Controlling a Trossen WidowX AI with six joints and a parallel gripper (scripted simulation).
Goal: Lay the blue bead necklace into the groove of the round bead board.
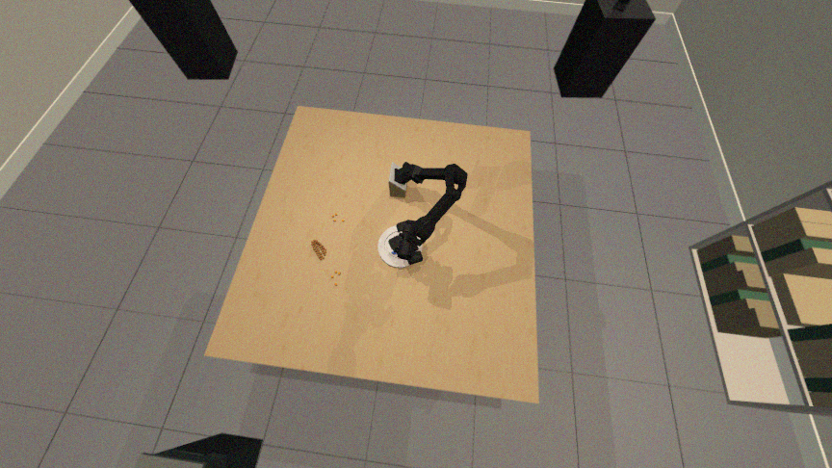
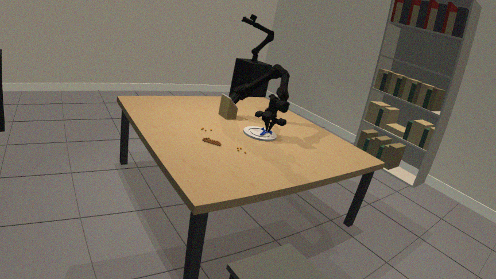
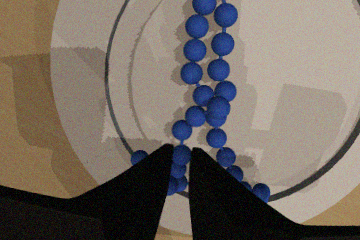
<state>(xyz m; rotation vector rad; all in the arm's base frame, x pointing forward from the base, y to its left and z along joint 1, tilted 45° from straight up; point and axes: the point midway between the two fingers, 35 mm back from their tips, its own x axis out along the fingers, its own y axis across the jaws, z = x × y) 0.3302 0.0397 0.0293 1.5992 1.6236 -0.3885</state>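
Note:
The round white bead board (image 1: 381, 249) (image 2: 246, 132) (image 3: 75, 95) lies on the table, with a thin dark groove ring (image 3: 106, 70). The blue bead necklace (image 2: 263, 132) (image 3: 195, 50) lies bunched on it. In the wrist view two near-parallel strands run up the inner disc, cross lower down and spread near the fingers. A few beads lie by the ring at either side of the fingertips. My gripper (image 2: 268, 130) (image 3: 181, 154) is low over the board, shut on a strand of the necklace. The fingers hide part of the necklace; the arm covers much of the board in the top view.
A brown bead pile (image 1: 318, 248) (image 2: 211, 142) lies on the wooden table (image 1: 380, 340) (image 2: 256, 173), left of the board in the top view. Several small orange beads lie in two groups near it. A wedge-shaped block (image 1: 397, 191) (image 2: 227, 108) stands at the arm's base.

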